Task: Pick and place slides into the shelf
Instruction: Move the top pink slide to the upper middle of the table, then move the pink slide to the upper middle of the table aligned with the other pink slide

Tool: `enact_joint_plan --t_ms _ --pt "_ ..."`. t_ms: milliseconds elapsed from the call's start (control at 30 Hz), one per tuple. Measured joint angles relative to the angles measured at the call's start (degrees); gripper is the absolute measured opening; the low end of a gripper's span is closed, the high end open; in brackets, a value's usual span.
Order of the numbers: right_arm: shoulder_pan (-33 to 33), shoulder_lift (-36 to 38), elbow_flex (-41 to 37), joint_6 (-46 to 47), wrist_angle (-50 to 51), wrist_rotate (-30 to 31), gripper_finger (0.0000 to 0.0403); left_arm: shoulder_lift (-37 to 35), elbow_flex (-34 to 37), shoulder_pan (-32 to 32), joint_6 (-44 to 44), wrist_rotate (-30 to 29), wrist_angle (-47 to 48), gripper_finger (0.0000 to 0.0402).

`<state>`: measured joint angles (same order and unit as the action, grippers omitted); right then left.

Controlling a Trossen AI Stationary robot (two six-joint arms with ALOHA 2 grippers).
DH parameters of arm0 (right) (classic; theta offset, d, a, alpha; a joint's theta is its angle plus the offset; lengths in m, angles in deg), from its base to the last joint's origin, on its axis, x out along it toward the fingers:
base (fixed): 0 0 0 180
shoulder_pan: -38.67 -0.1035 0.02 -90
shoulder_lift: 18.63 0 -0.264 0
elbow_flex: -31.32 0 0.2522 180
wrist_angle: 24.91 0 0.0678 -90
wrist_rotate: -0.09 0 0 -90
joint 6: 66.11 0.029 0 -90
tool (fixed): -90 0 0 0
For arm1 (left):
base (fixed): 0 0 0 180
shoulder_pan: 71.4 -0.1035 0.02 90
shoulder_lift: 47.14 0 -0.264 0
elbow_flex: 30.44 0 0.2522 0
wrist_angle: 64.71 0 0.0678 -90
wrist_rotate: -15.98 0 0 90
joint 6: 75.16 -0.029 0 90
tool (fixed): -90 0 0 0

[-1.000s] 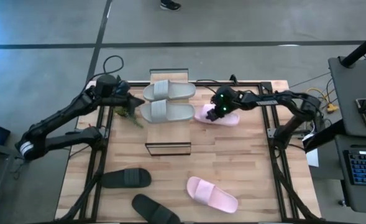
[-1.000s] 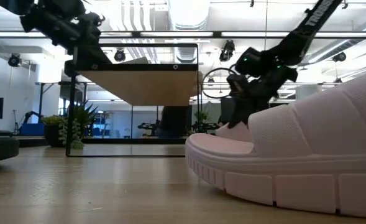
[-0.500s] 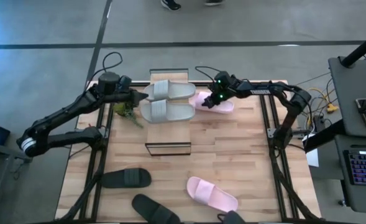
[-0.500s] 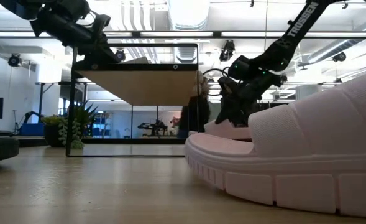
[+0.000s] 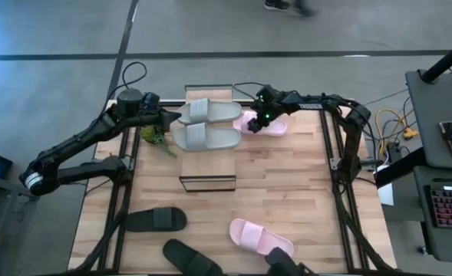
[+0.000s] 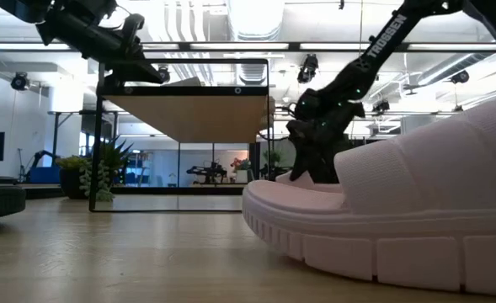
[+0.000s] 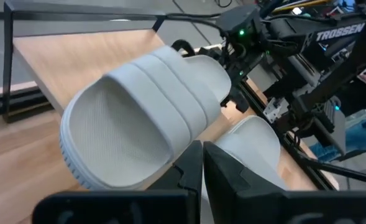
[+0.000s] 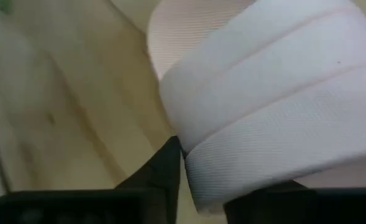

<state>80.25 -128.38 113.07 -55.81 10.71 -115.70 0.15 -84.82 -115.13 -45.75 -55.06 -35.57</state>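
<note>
The shelf (image 5: 208, 163) stands mid-table, and two grey slides (image 5: 209, 111) (image 5: 206, 138) lie side by side on its plank top. My left gripper (image 5: 170, 116) is shut, with its tip at the left ends of the grey slides (image 7: 145, 118), between the two. My right gripper (image 5: 258, 121) is slightly open at a pink slide (image 5: 265, 124) just right of the shelf's far end. The second pink slide (image 5: 262, 238) and two black slides (image 5: 156, 220) (image 5: 191, 258) lie flat near the table's near edge. My left gripper's shut fingertips (image 7: 201, 152) point level from the table's left at the gap between the grey slides' ends; I cannot tell whether they touch either one. My right gripper is opening at the edge of the pink slide's wide strap (image 8: 263, 93), one finger (image 8: 170, 165) on either side. The fingers slant down from above. The near pink slide hides the other pink slide's sole in the low view.
A small green plant (image 5: 155, 138) stands left of the shelf, under my left arm. Black frame bars run along the table's left and right sides (image 5: 337, 153). Bare tabletop lies between the shelf and the near slides. A person's shoe (image 5: 283, 4) shows on the floor beyond.
My right gripper has carried the pink slide toward the table's far edge and slightly left, up beside the shelf's far end. My left gripper has moved only slightly. The grey slides have stayed in place.
</note>
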Motion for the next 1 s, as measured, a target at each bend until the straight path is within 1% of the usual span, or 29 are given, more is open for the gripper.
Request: enact_joint_plan --t_ms 100,133,233,367,533,600,767,867,1000 --pt "0.15 0.90 1.92 -1.30 3.05 4.83 0.0114 0.21 0.00 -0.02 -0.27 0.00 0.11 0.0000" --pt "0.31 1.24 2.51 -1.30 3.89 5.41 0.0122 0.28 0.00 -0.02 -0.43 0.00 0.12 0.0000" --pt "0.41 2.15 4.37 -0.67 7.50 5.72 0.0141 0.47 0.00 0.00 -1.89 0.02 0.11 0.0000" --pt "-0.34 2.41 4.91 -0.55 10.85 5.19 0.0155 0.45 0.00 0.00 -4.39 0.02 0.08 0.0000" --pt "-1.42 3.51 4.49 0.22 15.70 5.06 0.0161 0.22 0.00 0.00 -4.83 0.04 0.04 0.0000" --pt "-1.85 4.43 3.98 1.02 15.97 5.10 0.0161 0.22 0.00 -0.01 -5.02 0.05 0.04 0.0000" --pt "-1.92 7.22 3.73 3.72 16.37 7.88 0.0162 0.15 0.00 -0.02 -8.64 0.44 0.02 0.0000" --pt "-2.06 10.28 3.68 4.25 21.68 7.81 0.0160 0.01 0.00 -0.01 -8.85 0.48 -0.09 0.0000" --pt "-5.18 17.48 1.95 4.37 31.90 7.23 0.0153 -0.51 0.00 0.00 -9.61 0.70 -0.16 0.0000"
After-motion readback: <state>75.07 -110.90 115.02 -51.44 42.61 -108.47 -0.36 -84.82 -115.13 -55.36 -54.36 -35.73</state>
